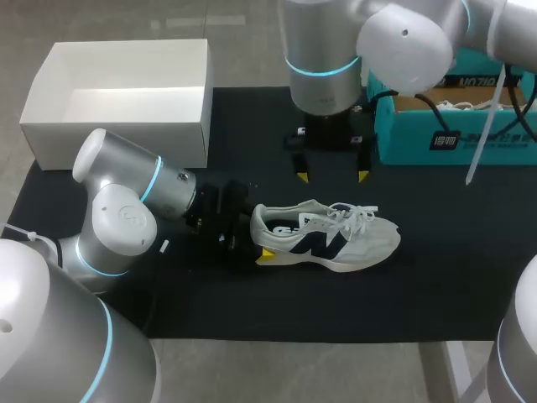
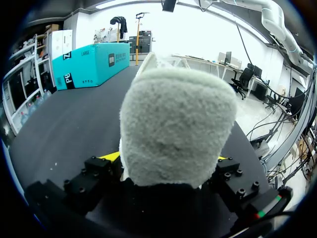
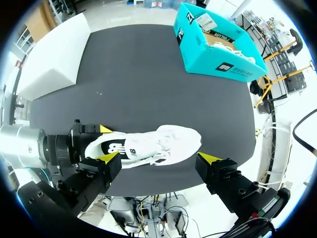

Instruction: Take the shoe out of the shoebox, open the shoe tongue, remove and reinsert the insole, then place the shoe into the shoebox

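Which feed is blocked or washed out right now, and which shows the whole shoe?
Left wrist view: the shoe heel, held in the left gripper, blocks most of it, and the room behind is blown out. Right wrist view: whole shoe visible under the open right gripper, with glare only beyond the table. Head view: even light, whole shoe unobstructed.

White shoe [image 1: 336, 239] outside, teal shoebox [image 1: 411, 138] open
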`<state>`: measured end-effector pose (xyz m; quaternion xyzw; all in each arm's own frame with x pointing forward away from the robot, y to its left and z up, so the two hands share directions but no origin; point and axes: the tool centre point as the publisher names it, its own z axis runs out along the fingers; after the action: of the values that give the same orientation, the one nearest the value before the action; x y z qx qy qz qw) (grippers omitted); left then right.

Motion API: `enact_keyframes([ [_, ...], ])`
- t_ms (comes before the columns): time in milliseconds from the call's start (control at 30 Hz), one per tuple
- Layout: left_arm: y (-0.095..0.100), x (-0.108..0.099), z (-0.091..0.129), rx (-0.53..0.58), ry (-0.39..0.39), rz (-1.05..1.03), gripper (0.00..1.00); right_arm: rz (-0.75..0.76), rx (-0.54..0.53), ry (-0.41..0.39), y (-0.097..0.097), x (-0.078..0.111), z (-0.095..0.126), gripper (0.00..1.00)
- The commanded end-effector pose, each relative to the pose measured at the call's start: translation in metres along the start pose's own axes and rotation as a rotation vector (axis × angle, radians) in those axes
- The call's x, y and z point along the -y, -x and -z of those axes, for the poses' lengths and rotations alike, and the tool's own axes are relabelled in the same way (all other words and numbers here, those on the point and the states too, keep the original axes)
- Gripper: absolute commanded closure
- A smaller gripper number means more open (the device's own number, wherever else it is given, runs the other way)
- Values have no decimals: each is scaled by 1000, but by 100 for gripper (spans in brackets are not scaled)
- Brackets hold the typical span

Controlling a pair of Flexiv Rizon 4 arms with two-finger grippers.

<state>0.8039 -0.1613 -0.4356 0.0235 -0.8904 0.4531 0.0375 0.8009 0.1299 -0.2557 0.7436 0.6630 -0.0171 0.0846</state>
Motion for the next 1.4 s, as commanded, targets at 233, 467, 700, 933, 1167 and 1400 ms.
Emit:
enact_keyframes([
  [233,2,-3,0,-2,4,0,100,-75,86,-114,-40,15,-42,0],
  [467,2,-3,0,-2,4,0,100,-44,112,-105,-53,20,-60,0],
  [700,2,-3,0,-2,4,0,100,-43,196,-143,-52,24,-76,0],
  [933,2,-3,0,-2,4,0,100,-65,204,-162,-45,25,-90,0],
  [1167,2,-3,0,-2,4,0,100,-73,207,-175,-39,26,-96,0],
  [1400,2,-3,0,-2,4,0,100,-81,248,-193,-20,29,-93,0],
])
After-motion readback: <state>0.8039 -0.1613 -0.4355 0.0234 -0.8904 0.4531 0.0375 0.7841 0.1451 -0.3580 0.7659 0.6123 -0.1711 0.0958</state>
